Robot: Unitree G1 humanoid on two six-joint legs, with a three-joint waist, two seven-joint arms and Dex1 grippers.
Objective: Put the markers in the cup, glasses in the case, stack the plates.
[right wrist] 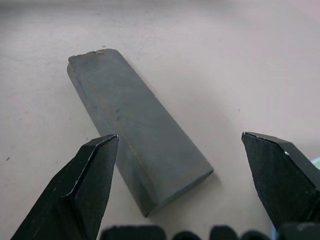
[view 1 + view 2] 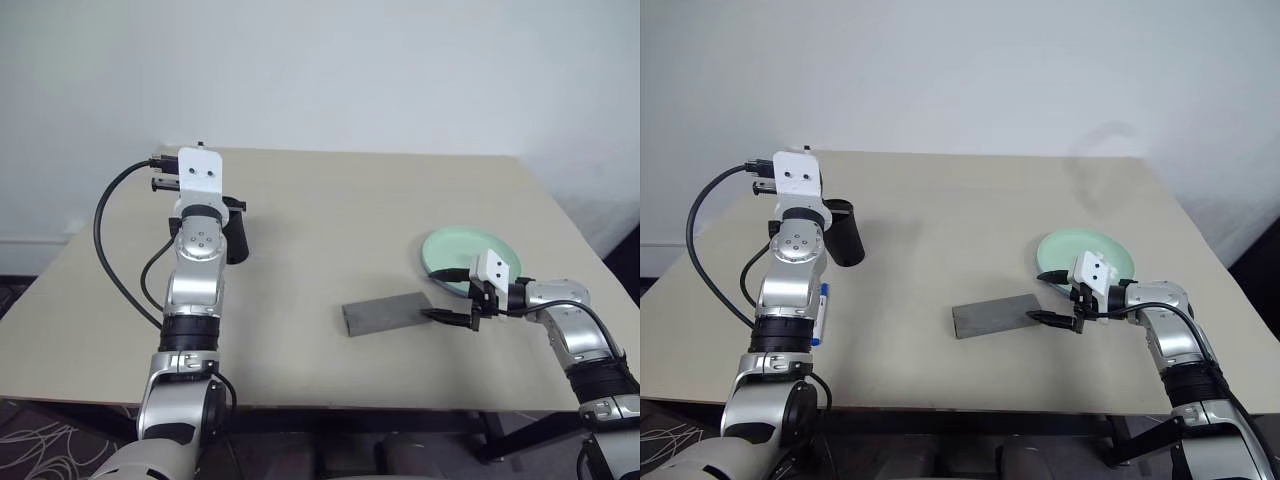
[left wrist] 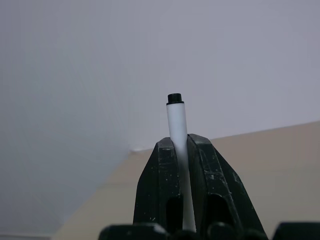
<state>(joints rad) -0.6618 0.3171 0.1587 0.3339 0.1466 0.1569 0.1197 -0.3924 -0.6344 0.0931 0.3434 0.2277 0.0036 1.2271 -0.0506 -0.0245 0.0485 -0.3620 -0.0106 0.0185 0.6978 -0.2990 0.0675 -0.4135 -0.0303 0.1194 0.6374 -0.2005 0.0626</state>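
One marker (image 3: 176, 127) is in hand: a white barrel with a dark end, clamped between the left gripper (image 3: 182, 150) jaws and raised above the desk (image 2: 330, 210). The black cup (image 2: 845, 232) stands upright just beside that arm, near the desk's left side. We judge the marker step to be under way; the next move calls for bringing the marker over the cup's rim, tipping it downward, and releasing it there. A second marker (image 2: 823, 315), with a blue end, lies by the left forearm. The grey case (image 1: 132, 145) lies flat mid-desk. The right gripper (image 2: 455, 305) hovers at its near end with jaws wide apart, holding nothing. The mint green plate (image 2: 470, 255) rests just behind that gripper. We cannot locate the glasses or the blue plate.
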